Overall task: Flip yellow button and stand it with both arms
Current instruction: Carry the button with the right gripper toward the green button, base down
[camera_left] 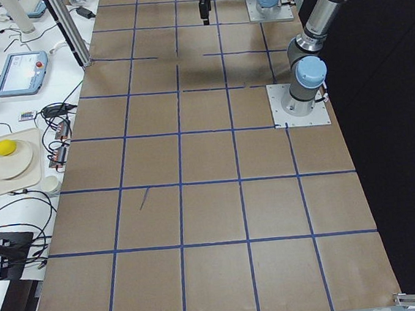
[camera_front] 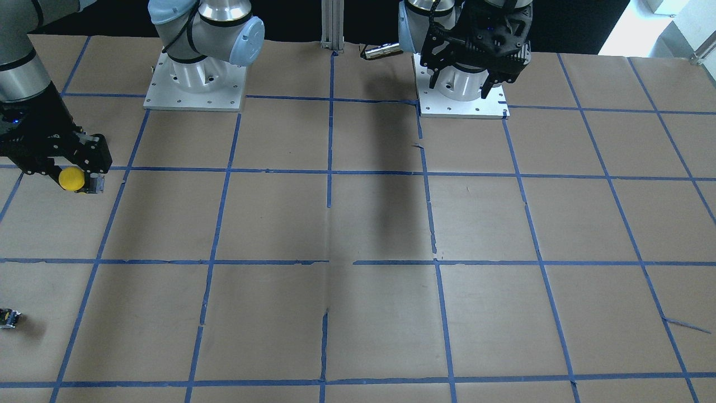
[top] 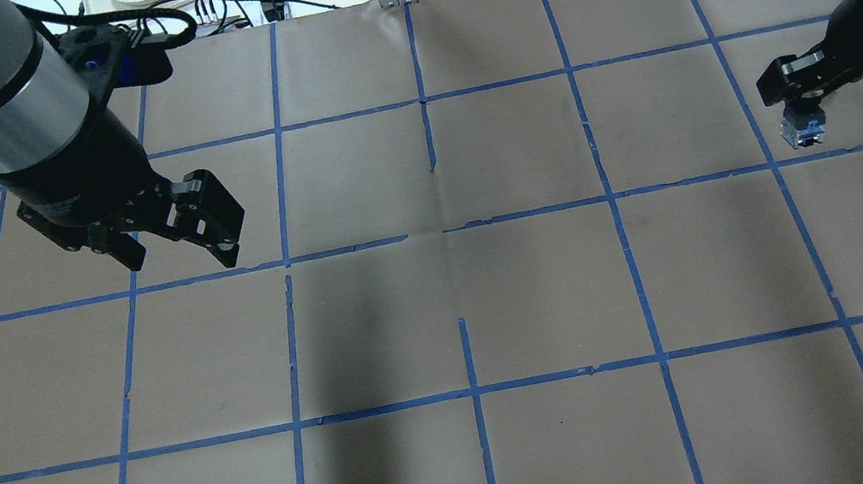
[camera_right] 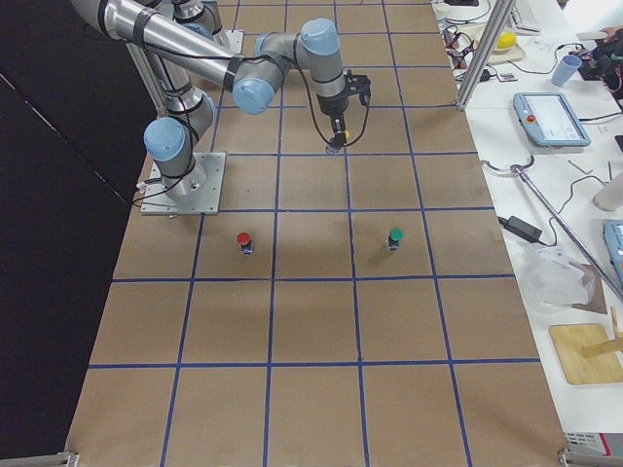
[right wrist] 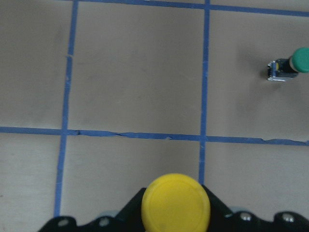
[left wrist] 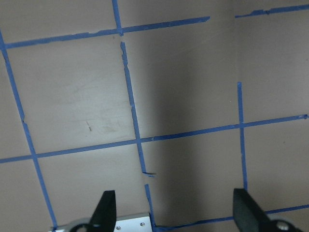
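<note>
My right end effector (camera_front: 79,180) is pinched on the yellow button (camera_front: 71,178). The round yellow cap sticks out just past the black fingertips, and the small grey body sits clamped between them. On the right wrist camera the cap fills the bottom middle of the view, right at the tip of the end effector, with the fingers (right wrist: 219,212) flanking it on both sides. The button hangs well above the brown desk (camera_front: 369,224) and does not touch the paper.

My left end effector (top: 178,252) is well apart from the right end effector, across the whole width of the desk. It is spread wide and grips nothing. Its wrist camera shows bare paper, blue tape lines (left wrist: 135,121) and the corner of a white metal base plate between the two fingers (left wrist: 106,209).

Two other buttons sit on the desk away from the right end effector — a green-capped one (right wrist: 288,66) and a red-capped one (camera_right: 243,239). Neither touches the right end effector or the yellow button.
</note>
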Robot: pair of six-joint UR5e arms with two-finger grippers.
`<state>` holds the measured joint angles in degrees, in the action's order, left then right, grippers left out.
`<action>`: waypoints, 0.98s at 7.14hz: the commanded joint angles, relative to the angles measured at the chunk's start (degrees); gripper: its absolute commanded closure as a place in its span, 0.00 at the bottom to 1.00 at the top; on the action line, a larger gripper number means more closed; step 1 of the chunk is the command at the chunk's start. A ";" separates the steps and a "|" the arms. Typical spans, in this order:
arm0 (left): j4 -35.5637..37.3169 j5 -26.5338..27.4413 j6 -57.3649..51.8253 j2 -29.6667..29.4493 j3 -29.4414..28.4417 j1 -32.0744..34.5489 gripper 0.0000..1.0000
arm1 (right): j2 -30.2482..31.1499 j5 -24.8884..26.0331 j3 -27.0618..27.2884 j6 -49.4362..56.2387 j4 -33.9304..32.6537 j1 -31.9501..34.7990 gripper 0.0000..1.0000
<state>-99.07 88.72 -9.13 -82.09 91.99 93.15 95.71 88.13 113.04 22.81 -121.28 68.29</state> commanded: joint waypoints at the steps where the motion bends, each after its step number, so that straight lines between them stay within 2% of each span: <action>1: 13.82 0.40 -3.86 0.44 4.49 -2.52 0.01 | -0.43 3.79 1.31 -6.60 -1.85 -4.02 0.96; 2: 16.78 0.32 -3.18 0.79 5.91 -2.53 0.00 | -2.78 6.58 1.31 -7.68 -2.11 -4.48 0.96; 3: 15.42 0.49 -3.09 0.79 4.88 -3.67 0.00 | -5.16 6.52 1.31 -8.22 -3.68 -6.48 0.96; 5: 2.89 0.06 9.14 -0.60 -0.38 -4.38 0.00 | -9.81 6.70 1.31 -8.13 -12.44 -10.44 0.95; 6: 0.92 -0.21 10.09 -0.70 -0.76 -4.29 0.00 | -12.54 6.96 1.31 -9.87 -17.79 -12.37 0.93; 7: 0.38 -0.39 10.01 -0.53 -0.06 -3.77 0.00 | -14.30 7.40 1.48 -16.07 -22.28 -12.65 0.93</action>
<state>-96.80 88.59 -0.41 -82.58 91.96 89.03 84.06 95.07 114.40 11.97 -137.77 56.76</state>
